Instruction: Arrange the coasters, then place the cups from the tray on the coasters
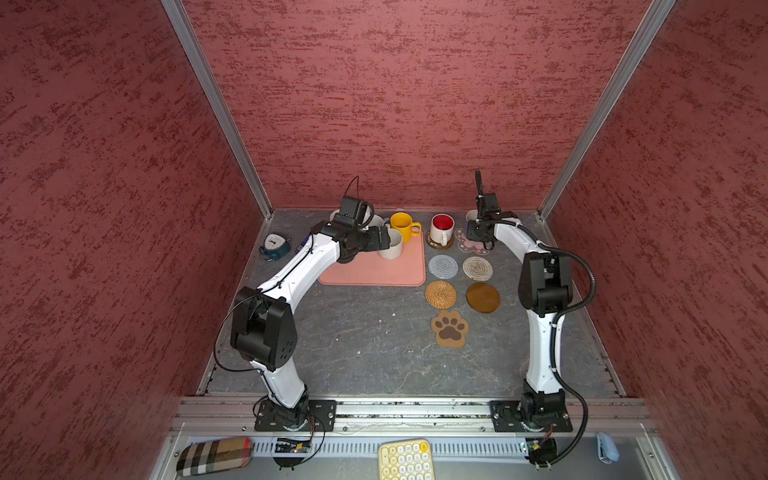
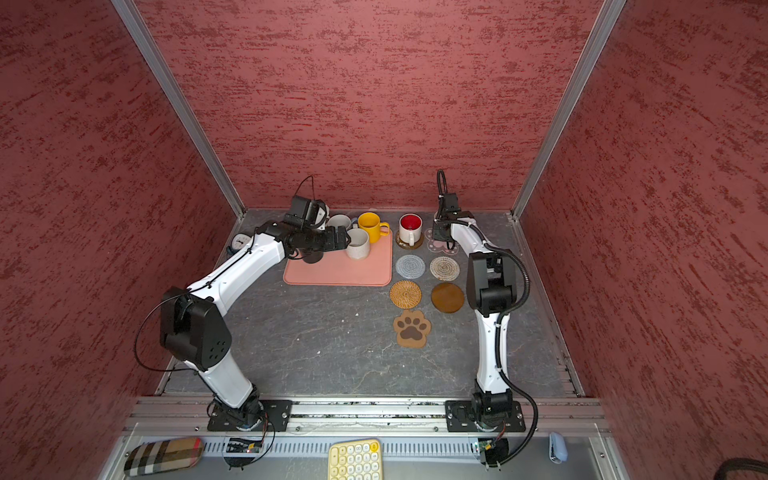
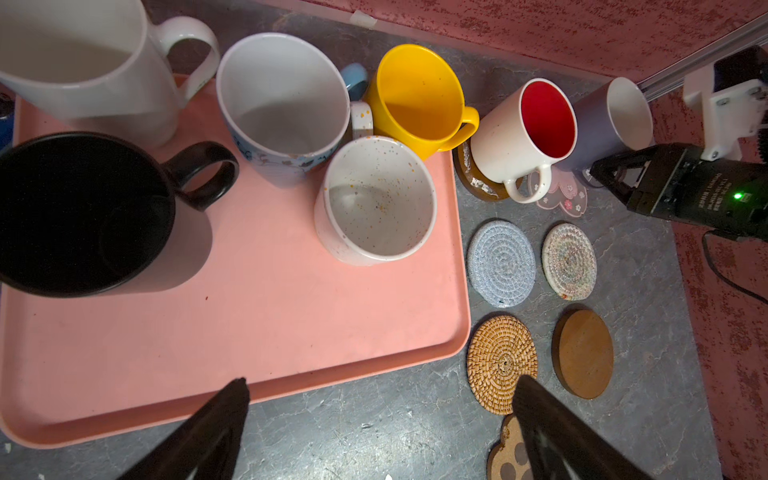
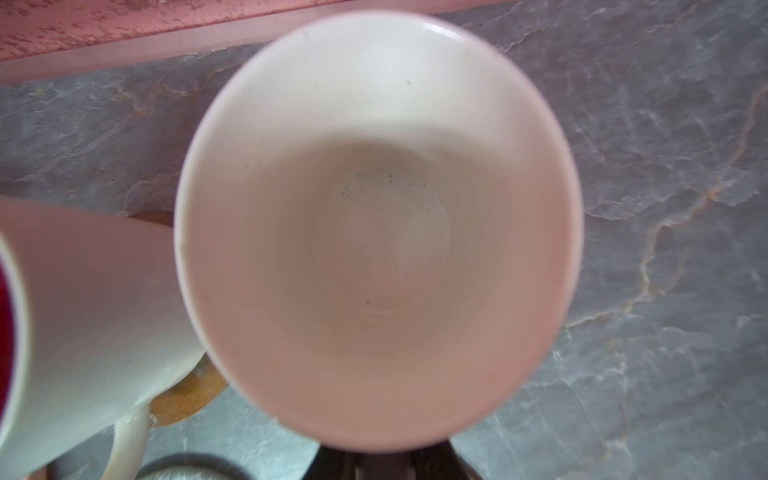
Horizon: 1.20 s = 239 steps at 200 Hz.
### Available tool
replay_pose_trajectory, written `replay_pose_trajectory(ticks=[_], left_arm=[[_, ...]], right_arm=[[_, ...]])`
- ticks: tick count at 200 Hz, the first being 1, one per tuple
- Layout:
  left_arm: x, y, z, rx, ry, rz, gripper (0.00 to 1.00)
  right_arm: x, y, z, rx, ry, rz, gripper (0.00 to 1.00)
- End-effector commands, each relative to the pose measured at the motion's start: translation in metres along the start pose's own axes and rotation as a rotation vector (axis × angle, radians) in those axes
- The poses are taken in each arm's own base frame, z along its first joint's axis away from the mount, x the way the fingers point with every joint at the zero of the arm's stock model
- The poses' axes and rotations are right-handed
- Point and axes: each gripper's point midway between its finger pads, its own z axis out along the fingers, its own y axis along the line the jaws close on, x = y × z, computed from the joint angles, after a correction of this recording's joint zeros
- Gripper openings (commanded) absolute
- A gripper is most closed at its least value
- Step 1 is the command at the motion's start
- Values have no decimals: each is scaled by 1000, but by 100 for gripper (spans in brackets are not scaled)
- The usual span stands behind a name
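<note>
Lavender mug (image 3: 611,120) is at the back of the surface (image 3: 395,440), on or just over the pink flower coaster (image 3: 563,199). The right end effector (image 3: 600,171) pinches its near side (handle hidden), apparently to seat it beside the red-lined mug (image 3: 523,137). The left end effector (image 3: 382,381), spread wide, hovers by the tray (image 3: 291,332), likely lining up on the speckled mug (image 3: 376,199).

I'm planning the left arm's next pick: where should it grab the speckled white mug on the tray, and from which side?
Probably pinch the rim of the speckled white mug on the side facing the bare tray, coming from above with one finger inside. It stands upright and open, while its handle is wedged between the light blue mug and the yellow mug.
</note>
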Motion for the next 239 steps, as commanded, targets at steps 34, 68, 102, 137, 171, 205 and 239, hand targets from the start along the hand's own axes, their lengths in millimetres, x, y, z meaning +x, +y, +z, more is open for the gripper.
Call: replay_pose_trajectory(ticks=[34,68,102,137,171,205,239], left_arm=[[2,6,9,-17,32,11,100],[3,5,16,-14,41,8,100],[6,3,19,-21,45,18,100],[7,-1,14,-24,35,24,100],[10,-3,3,-27,21,29,100],[15,0,-12,-35,-2,23,100],[22,3,-36,-21,-62,12,100]], right_arm=[[-34,-4,-10,23,-102,-18,0],[-25,-7,-9,28,-88,-22,0],[-17,-9,-11,32,-85,-24,22],[-15,-10,-17,29,-88,-23,45],[-18,-10,-29,24,-102,-22,58],[-24,-10,-49,15,-134,-8,65],[-30,0,-87,-47,-215,-17,66]])
